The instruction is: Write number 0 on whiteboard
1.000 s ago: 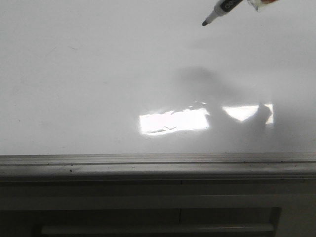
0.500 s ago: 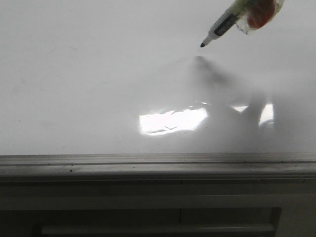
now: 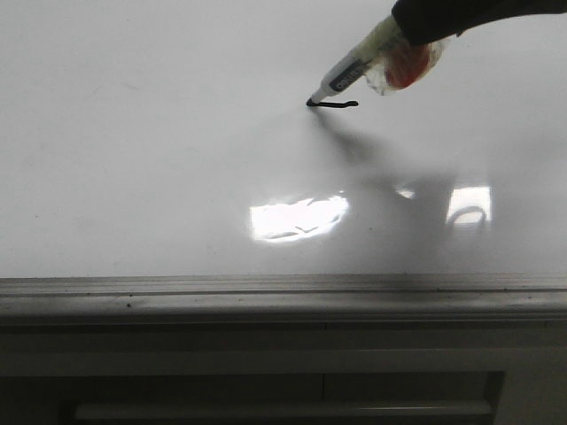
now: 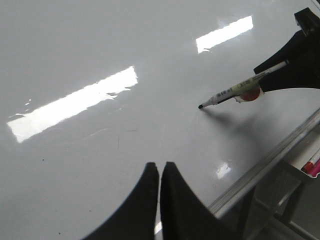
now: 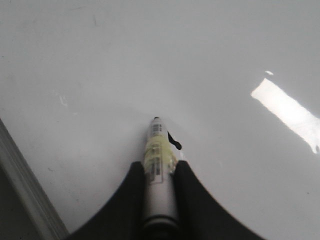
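Observation:
The glossy whiteboard (image 3: 133, 159) fills most of the front view, with a grey metal edge strip (image 3: 283, 288) along its near side. My right gripper (image 5: 159, 167) is shut on a marker pen (image 3: 354, 64); the pen's tip touches the board at the left end of a short black stroke (image 3: 335, 104). Only this short stroke shows; there is no closed loop of the number 0. The stroke also shows beside the pen in the right wrist view (image 5: 174, 141). My left gripper (image 4: 159, 167) is shut and empty, hovering above the board well away from the pen (image 4: 235, 91).
Bright glare patches (image 3: 297, 217) lie on the board near the front edge. The right arm's shadow (image 3: 390, 177) falls on the board. Beyond the board's edge a tray holds red markers (image 4: 312, 165).
The right gripper came down and left with the pen. The tip, in the air before, now touches the board and has drawn a short black stroke.

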You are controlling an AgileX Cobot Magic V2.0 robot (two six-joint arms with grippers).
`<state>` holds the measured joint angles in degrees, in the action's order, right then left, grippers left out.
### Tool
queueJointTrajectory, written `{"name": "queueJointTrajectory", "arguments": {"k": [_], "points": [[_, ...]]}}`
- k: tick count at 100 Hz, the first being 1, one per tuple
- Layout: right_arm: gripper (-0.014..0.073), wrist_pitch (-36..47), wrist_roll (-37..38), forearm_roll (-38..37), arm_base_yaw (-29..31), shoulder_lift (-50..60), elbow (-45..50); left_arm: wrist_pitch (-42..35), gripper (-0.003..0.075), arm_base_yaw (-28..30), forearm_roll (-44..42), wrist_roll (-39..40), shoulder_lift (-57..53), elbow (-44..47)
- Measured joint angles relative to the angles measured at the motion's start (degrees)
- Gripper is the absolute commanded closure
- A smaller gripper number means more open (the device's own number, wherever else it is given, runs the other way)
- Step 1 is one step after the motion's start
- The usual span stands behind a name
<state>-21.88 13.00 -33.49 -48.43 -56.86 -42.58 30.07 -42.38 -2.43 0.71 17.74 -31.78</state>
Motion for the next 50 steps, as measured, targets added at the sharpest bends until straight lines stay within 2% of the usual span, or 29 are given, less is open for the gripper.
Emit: {"name": "queueJointTrajectory", "arguments": {"k": [12,31,50], "points": [[0.0634,-2.08,-0.09,0.15,-2.26,-0.22,0.00,1.11,0.0740,0.00,0.58,0.00,0.00,0.00],[0.0634,-9.82,-0.09,1.00,-5.89,-0.22,0.00,3.43,0.0740,0.00,0.87,0.00,0.00,0.00],[0.0634,-15.64,1.23,2.86,-6.73,0.64,0.00,4.94,0.0740,0.00,0.87,0.00,0.00,0.00]]}}
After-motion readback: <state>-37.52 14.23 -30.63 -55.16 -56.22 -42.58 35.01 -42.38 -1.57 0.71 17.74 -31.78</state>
